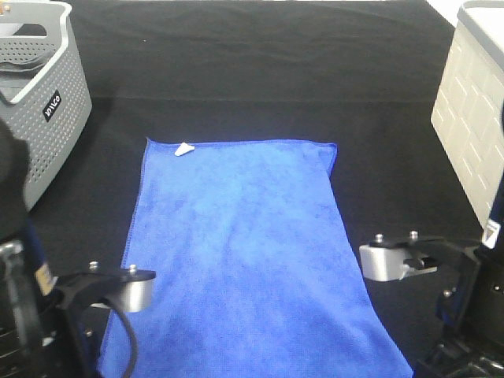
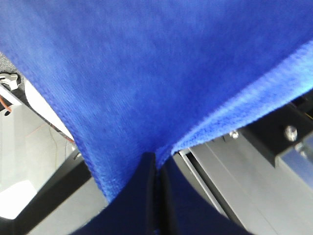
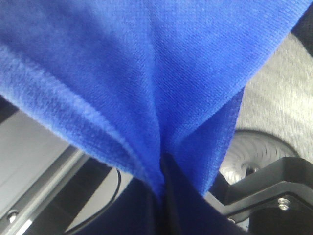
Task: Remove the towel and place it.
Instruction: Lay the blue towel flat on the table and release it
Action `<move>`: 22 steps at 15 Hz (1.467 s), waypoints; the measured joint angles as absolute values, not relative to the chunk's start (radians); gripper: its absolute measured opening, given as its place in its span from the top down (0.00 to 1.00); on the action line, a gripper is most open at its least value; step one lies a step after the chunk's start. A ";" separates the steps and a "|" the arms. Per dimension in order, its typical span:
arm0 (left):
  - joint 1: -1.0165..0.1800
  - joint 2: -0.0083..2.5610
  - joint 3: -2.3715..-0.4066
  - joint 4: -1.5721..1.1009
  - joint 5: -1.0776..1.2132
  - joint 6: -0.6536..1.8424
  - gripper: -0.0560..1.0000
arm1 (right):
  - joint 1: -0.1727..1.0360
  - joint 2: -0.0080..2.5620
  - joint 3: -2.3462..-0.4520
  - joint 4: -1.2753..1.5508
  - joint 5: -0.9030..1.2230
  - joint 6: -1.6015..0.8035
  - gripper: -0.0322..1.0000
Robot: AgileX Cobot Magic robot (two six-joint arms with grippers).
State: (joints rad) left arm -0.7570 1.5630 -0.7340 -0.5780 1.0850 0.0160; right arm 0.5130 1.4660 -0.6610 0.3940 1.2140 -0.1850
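The royal-blue towel [image 1: 236, 252] lies spread flat on the black table [image 1: 260, 71], its small white tag [image 1: 183, 149] at the far left corner. Its near end runs off the front of the table between my two arms. The left wrist view shows my left gripper [image 2: 156, 169] shut on a pinched fold of the towel [image 2: 161, 73] at its stitched edge. My right gripper [image 3: 164, 169] is likewise shut on a gathered fold of the towel [image 3: 146, 73]. From the high camera only the wrists show, the left one [image 1: 126, 290] and the right one [image 1: 390, 260], each beside a near corner; the fingertips are hidden.
A grey perforated basket [image 1: 39, 87] stands at the back left of the table. A pale brick-patterned bin [image 1: 472, 110] stands at the right edge. Black table surface runs beyond the towel's far end and along both its sides.
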 joint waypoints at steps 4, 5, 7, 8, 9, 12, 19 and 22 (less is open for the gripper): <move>-0.757 1.653 -0.816 -0.574 1.092 0.041 0.95 | 0.513 1.531 -0.661 0.408 1.213 -0.217 0.94; -0.757 1.657 -0.828 -0.574 1.092 0.043 0.95 | 0.513 1.532 -0.661 0.424 1.213 -0.221 0.94; -0.757 1.657 -0.833 -0.581 1.094 0.043 0.95 | 0.513 1.532 -0.661 0.453 1.213 -0.222 0.94; -0.757 1.657 -0.833 -0.589 1.095 0.043 0.95 | 0.513 1.532 -0.661 0.456 1.213 -0.223 0.92; -0.757 1.657 -0.833 -0.595 1.095 0.043 0.95 | 0.513 1.532 -0.661 0.459 1.213 -0.226 0.88; -0.757 1.657 -0.833 -0.606 1.095 0.043 0.89 | 0.513 1.532 -0.661 0.469 1.213 -0.231 0.77; -0.757 1.657 -0.833 -0.629 1.095 0.028 0.29 | 0.513 1.532 -0.661 0.514 1.213 -0.240 0.37; -0.757 1.657 -0.833 -0.629 1.094 0.028 0.28 | 0.512 1.531 -0.693 0.499 1.214 -0.241 0.36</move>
